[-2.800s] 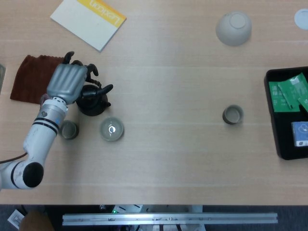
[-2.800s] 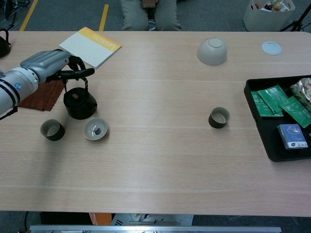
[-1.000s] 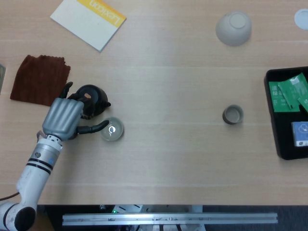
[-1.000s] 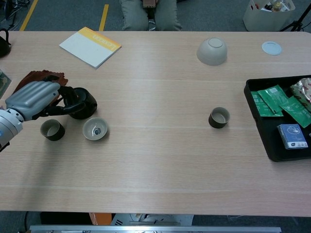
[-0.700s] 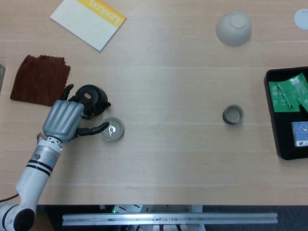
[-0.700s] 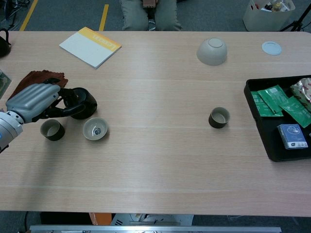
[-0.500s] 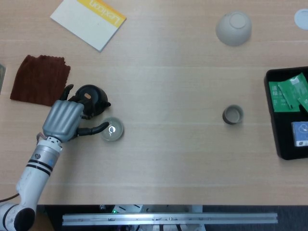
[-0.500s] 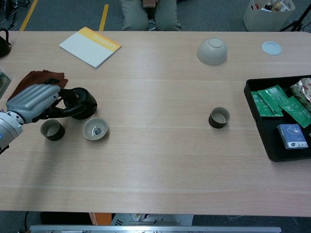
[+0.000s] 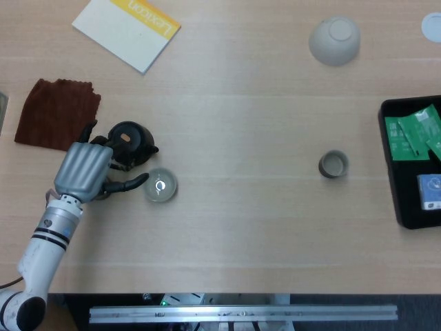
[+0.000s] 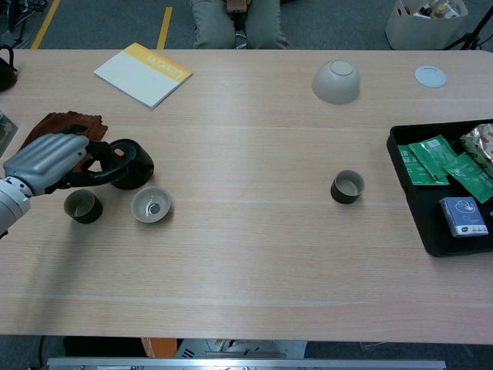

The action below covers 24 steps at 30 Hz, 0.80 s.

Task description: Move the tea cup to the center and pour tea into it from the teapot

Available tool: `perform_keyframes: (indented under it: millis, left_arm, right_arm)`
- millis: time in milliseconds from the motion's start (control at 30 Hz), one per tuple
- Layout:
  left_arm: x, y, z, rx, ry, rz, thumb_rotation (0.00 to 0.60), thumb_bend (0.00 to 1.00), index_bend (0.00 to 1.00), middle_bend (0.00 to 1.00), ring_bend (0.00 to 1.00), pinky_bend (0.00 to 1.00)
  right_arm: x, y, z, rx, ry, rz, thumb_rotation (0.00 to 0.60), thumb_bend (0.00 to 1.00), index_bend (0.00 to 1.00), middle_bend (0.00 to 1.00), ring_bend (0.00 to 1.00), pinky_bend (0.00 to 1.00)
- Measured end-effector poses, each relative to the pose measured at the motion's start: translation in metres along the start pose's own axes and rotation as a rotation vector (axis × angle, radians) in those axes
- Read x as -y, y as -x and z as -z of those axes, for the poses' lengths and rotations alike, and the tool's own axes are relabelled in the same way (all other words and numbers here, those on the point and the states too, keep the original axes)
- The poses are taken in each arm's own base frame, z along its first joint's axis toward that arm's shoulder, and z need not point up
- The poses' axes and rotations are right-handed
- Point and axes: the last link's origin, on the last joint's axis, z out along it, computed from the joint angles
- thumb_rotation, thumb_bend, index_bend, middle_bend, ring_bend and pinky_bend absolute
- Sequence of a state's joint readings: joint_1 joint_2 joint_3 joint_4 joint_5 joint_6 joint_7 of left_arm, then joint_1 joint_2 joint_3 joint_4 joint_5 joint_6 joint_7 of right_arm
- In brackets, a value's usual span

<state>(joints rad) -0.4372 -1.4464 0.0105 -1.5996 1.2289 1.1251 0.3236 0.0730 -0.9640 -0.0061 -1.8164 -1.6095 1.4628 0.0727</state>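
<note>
The left hand (image 9: 84,171) rests beside the black teapot (image 9: 129,142), its fingers (image 10: 98,176) curled loosely toward the pot; whether they actually grip it cannot be told. Just right of the hand's thumb lies a small pale bowl (image 9: 160,186). Near its wrist stands a dark cup (image 10: 82,206). The tea cup (image 9: 333,165) stands far off to the hand's right.

Pale matt wood-grain desk (image 10: 246,254); glossy black teapot (image 10: 131,163); rough brown cloth (image 9: 56,113); grey metallic-looking left hand (image 9: 83,171)
</note>
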Motion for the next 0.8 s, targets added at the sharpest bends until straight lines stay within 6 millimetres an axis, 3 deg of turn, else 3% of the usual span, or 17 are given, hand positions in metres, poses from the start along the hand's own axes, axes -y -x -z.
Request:
perform_keyframes:
  millis: [800]
  left_arm:
    - [-0.005,0.011,0.005,0.012,0.019,0.006,0.0,0.08,0.4,0.44,0.31,0.0]
  right_arm:
    - [0.001,0.0,0.001,0.002,0.006,0.002,0.6,0.34,0.13,0.21,0.03,0.12]
